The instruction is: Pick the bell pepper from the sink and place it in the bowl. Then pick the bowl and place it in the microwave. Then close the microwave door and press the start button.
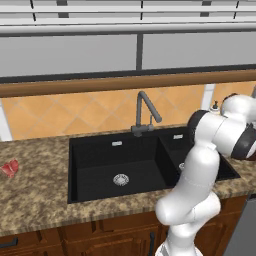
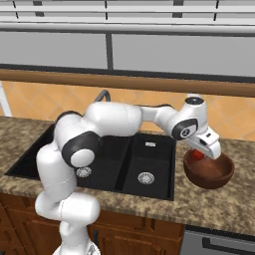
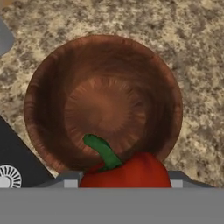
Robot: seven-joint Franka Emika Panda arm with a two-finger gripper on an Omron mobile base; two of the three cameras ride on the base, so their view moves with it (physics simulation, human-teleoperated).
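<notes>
One red bell pepper (image 3: 131,173) sits gripped between the gripper (image 2: 203,152) fingers, held just above the brown wooden bowl (image 3: 103,103). Its inside is bare, and it stands on the granite counter (image 2: 219,204) right of the black sink (image 2: 124,169).

counter (image 2: 209,204): speckled granite | on it: bowl (image 2: 211,174), pinkish-red thing (image 1: 10,167)

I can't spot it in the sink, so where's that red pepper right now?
The bell pepper sits between the gripper fingers, just above the brown bowl, which stands on the counter right of the sink.
</notes>
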